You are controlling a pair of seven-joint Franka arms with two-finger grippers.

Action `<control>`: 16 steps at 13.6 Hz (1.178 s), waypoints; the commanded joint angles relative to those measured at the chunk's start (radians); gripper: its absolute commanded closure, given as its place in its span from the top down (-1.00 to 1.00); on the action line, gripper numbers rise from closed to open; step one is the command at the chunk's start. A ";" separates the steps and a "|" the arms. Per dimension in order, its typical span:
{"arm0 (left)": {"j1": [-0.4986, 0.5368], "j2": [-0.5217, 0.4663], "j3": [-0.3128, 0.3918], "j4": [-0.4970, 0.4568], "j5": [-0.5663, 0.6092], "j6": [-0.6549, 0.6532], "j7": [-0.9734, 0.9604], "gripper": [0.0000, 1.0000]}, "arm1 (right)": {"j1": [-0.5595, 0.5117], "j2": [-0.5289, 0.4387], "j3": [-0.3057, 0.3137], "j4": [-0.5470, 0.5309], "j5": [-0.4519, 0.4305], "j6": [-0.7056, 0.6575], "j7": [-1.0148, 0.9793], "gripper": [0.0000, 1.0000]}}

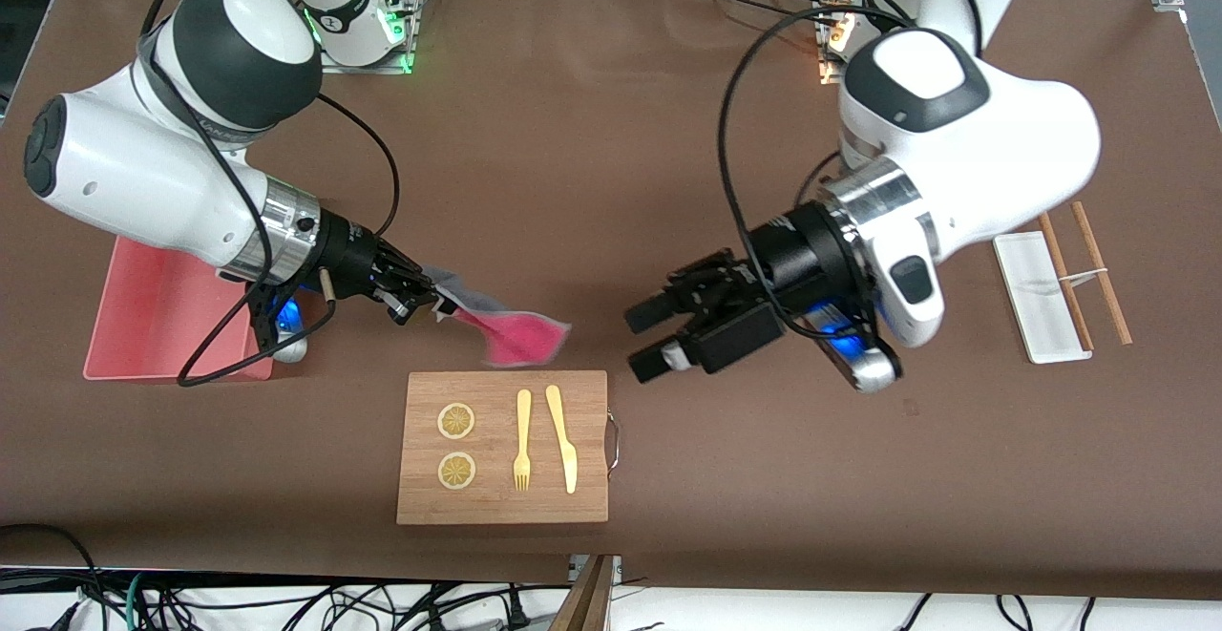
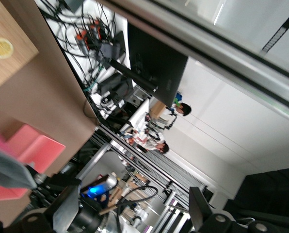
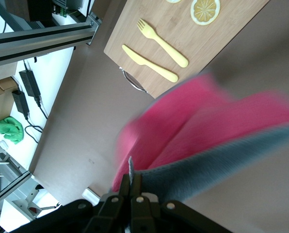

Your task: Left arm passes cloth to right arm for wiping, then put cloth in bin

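Observation:
The cloth (image 1: 516, 335), magenta-pink on one face and dark grey on the other, hangs in the air with one corner in my right gripper (image 1: 434, 306), which is shut on it. It trails over the brown table, just off the wooden board's edge. In the right wrist view the cloth (image 3: 207, 131) spreads out from the pinched jaws of the right gripper (image 3: 131, 187). My left gripper (image 1: 642, 338) stands open and empty over the table, a short gap from the cloth's free end. The salmon-pink bin (image 1: 153, 311) sits under the right arm's wrist, and the bin (image 2: 35, 148) also shows in the left wrist view.
A wooden cutting board (image 1: 503, 447) with two lemon slices (image 1: 456, 421), a yellow fork (image 1: 522, 440) and a knife (image 1: 561, 435) lies nearer to the front camera than the cloth. A small white board with wooden legs lies toward the left arm's end.

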 commanded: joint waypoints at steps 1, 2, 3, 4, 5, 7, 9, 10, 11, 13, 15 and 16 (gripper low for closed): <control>0.006 -0.030 -0.004 -0.026 0.046 -0.033 0.003 1.00 | 0.010 -0.007 0.007 -0.012 -0.017 -0.019 -0.015 -1.00; 0.008 -0.061 -0.002 -0.083 0.050 -0.049 0.006 1.00 | 0.028 0.002 0.009 -0.020 -0.049 -0.020 -0.013 -1.00; 0.011 -0.089 -0.002 -0.147 0.087 -0.052 0.013 1.00 | 0.057 0.010 0.009 -0.024 -0.093 -0.025 -0.015 -1.00; 0.012 -0.130 -0.004 -0.221 0.136 -0.052 0.053 1.00 | 0.083 0.027 0.009 -0.030 -0.145 -0.031 -0.019 -1.00; 0.017 -0.168 -0.005 -0.291 0.157 -0.055 0.099 1.00 | 0.105 0.048 0.009 -0.030 -0.191 -0.046 -0.033 -1.00; 0.057 -0.248 -0.002 -0.419 0.161 -0.133 0.194 1.00 | 0.153 0.090 0.009 -0.030 -0.234 -0.068 -0.062 -1.00; 0.159 -0.280 -0.001 -0.444 0.176 -0.306 0.269 1.00 | 0.197 0.134 0.010 -0.030 -0.253 -0.068 -0.058 -1.00; 0.208 -0.293 -0.002 -0.442 0.238 -0.389 0.282 1.00 | 0.214 0.156 0.009 -0.030 -0.262 -0.068 -0.057 -1.00; 0.233 -0.313 -0.005 -0.444 0.326 -0.452 0.308 1.00 | 0.219 0.176 0.010 -0.032 -0.265 -0.068 -0.059 -1.00; 0.267 -0.354 -0.004 -0.444 0.494 -0.579 0.358 1.00 | 0.233 0.212 0.009 -0.046 -0.276 -0.068 -0.067 -1.00; 0.298 -0.386 -0.004 -0.445 0.671 -0.711 0.412 1.00 | 0.217 0.217 0.004 -0.099 -0.310 -0.068 -0.143 -1.00; 0.305 -0.403 -0.004 -0.456 0.757 -0.762 0.461 1.00 | 0.199 0.217 -0.003 -0.131 -0.311 -0.068 -0.200 -1.00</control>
